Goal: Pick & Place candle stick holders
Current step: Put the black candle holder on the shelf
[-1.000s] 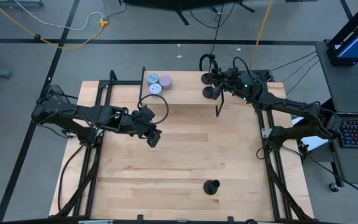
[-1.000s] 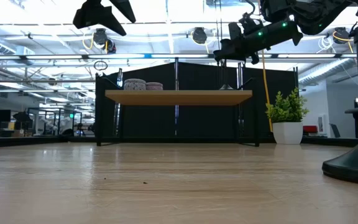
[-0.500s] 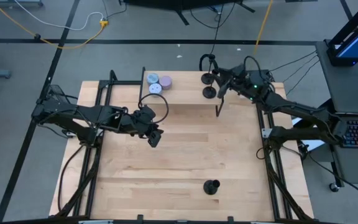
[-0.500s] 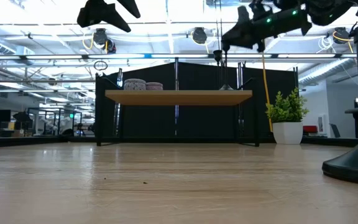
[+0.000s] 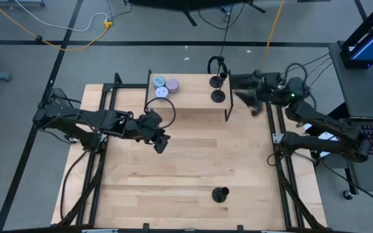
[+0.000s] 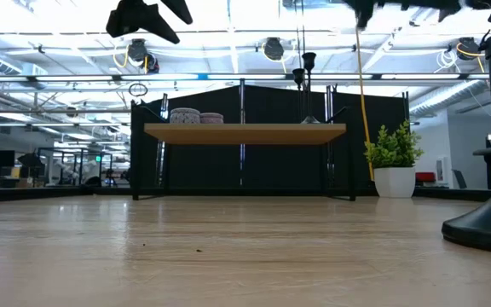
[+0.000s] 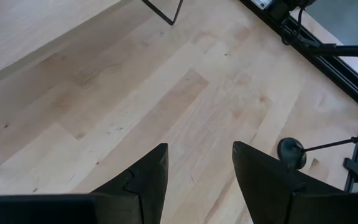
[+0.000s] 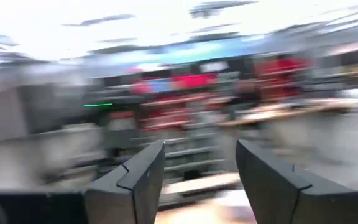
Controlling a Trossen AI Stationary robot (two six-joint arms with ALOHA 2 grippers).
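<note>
Pale wood table in a bright hall; both grippers' fingers spread, empty.

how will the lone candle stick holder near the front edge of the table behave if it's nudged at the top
Likely to tip: the candle stick holder has a thin upright stem over a small round base, so a high push levers it. Once down, it may roll in an arc. It looks rigid, and free to slide on the smooth wooden table.
</note>
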